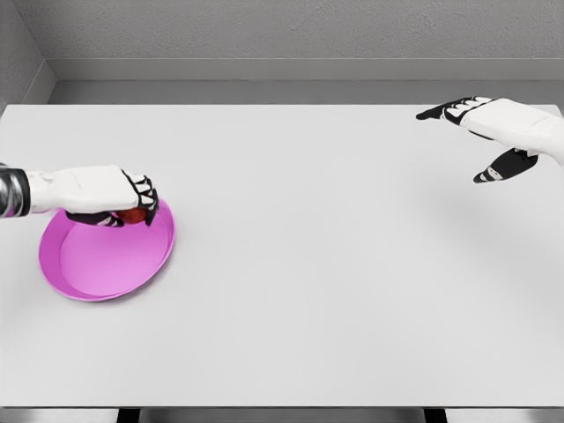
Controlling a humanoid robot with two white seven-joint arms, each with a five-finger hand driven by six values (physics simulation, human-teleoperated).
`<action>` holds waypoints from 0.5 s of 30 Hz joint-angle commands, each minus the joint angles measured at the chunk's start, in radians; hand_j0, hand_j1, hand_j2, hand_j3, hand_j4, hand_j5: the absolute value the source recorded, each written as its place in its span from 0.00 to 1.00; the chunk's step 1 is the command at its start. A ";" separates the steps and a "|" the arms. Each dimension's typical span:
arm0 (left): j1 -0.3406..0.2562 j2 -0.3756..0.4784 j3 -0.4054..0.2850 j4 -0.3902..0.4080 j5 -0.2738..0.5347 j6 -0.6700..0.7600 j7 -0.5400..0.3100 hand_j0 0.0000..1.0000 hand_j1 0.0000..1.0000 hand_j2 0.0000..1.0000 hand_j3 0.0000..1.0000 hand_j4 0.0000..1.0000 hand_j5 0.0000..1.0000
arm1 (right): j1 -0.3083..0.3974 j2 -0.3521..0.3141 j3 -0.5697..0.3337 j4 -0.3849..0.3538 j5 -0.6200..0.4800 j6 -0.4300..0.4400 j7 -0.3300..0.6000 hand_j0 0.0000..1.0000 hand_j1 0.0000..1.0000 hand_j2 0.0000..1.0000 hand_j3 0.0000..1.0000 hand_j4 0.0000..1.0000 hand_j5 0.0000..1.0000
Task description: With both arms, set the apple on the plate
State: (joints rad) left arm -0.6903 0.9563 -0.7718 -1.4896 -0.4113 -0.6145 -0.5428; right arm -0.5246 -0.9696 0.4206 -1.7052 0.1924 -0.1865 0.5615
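A pink plate lies on the white table at the left. My left hand reaches in from the left edge and hovers over the plate's far rim, its fingers curled around a small red apple, of which only a sliver shows beneath the fingers. Whether the apple touches the plate I cannot tell. My right hand hangs at the far right of the table, fingers spread and holding nothing.
The white table spans the view, with a grey wall behind it and the front edge near the bottom of the picture.
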 commanded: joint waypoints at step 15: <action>0.015 0.042 0.043 0.063 0.167 0.004 0.003 1.00 1.00 1.00 1.00 1.00 1.00 | 0.000 -0.001 0.001 -0.001 -0.002 0.001 0.000 1.00 1.00 1.00 1.00 1.00 1.00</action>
State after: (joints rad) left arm -0.6750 0.9954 -0.7380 -1.4504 -0.3130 -0.6131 -0.5407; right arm -0.5246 -0.9697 0.4221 -1.7054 0.1921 -0.1865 0.5615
